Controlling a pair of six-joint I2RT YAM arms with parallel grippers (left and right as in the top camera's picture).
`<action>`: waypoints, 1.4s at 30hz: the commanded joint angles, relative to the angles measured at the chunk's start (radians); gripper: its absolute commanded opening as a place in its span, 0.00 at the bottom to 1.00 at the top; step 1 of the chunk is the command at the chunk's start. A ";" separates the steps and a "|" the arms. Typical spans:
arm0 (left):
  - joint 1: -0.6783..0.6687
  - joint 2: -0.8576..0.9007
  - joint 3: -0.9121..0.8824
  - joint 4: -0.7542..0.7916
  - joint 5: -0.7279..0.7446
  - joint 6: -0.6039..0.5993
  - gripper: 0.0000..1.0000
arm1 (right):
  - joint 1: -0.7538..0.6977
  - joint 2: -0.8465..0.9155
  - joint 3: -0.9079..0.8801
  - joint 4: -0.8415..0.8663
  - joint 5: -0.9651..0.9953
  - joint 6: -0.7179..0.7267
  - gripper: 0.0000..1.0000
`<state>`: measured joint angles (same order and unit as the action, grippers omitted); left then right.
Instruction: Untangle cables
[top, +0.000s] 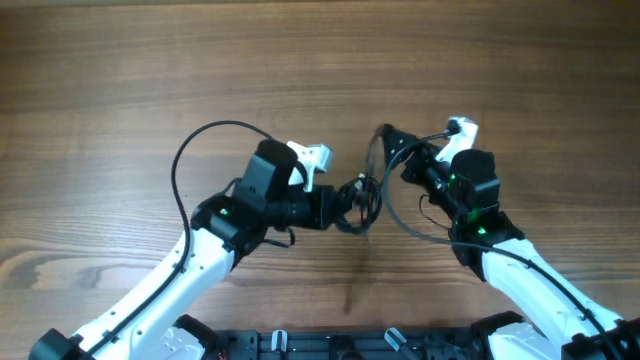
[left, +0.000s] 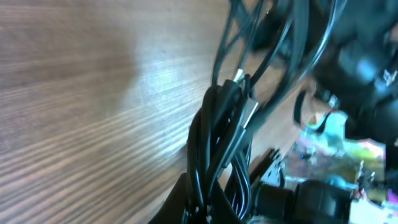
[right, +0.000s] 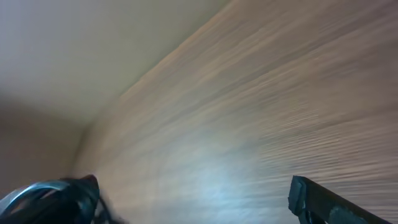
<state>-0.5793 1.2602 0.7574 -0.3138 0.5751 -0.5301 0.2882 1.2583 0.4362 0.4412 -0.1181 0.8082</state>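
Observation:
The cables (top: 370, 178) are thin black cords hanging in loose loops between my two grippers above the middle of the table. My left gripper (top: 352, 206) is shut on the bundled part. In the left wrist view the bundle (left: 214, 140) rises from between my left gripper's (left: 208, 208) fingers, with a silver plug end (left: 249, 115) among the strands. My right gripper (top: 398, 152) is just right of the loops and open. In the right wrist view its (right: 193, 190) fingers stand far apart with only table between them; a dark cord (right: 37, 196) lies by the left finger.
The wooden table (top: 120, 80) stretches out on all sides. A thick black arm wire (top: 185, 160) arcs left of the left arm, and another (top: 420, 232) curves beside the right arm. Dark frame parts (top: 330, 345) line the near edge.

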 joint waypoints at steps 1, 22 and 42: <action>-0.013 -0.003 -0.006 -0.067 0.045 0.079 0.04 | -0.126 -0.005 0.014 -0.086 0.174 0.140 1.00; 0.267 -0.003 -0.006 0.076 0.280 0.188 0.04 | -0.029 -0.005 0.014 -0.110 -0.618 -0.268 1.00; 0.212 -0.003 -0.006 0.124 -0.046 -0.301 0.04 | 0.047 -0.005 0.013 -0.257 -0.620 0.143 0.99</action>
<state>-0.3202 1.2606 0.7540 -0.2108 0.5568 -0.7837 0.2878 1.2572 0.4458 0.1413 -0.8463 0.8967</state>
